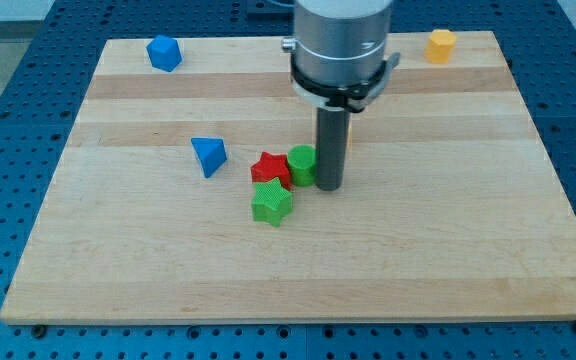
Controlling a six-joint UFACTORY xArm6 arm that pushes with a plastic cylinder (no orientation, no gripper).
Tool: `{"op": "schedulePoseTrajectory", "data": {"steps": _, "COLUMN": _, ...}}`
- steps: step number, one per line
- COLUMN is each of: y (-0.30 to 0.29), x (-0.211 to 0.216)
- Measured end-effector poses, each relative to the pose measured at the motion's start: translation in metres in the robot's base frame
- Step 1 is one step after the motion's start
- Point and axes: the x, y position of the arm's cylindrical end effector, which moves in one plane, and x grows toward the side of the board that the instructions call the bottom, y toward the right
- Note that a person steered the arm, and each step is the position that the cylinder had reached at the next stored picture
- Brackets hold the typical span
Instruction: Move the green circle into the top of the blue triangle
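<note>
The green circle (301, 164) sits near the board's middle, touching a red block (270, 169) on its left. The blue triangle (208, 155) lies farther to the view's left, apart from both. My tip (328, 187) rests on the board right against the green circle's right side. The rod rises from it to the arm's grey body (340, 45) at the view's top.
A green star block (272, 203) lies just below the red block. A blue block (164, 52) is at the view's top left and a yellow block (440, 45) at the top right. The wooden board (448, 250) ends at blue pegboard.
</note>
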Motion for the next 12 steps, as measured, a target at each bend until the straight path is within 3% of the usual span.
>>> {"op": "schedulePoseTrajectory", "data": {"steps": 3, "y": -0.049, "x": -0.046}}
{"op": "schedulePoseTrajectory", "data": {"steps": 7, "y": -0.059, "x": -0.133}}
{"op": "schedulePoseTrajectory", "data": {"steps": 12, "y": -0.095, "x": -0.101}}
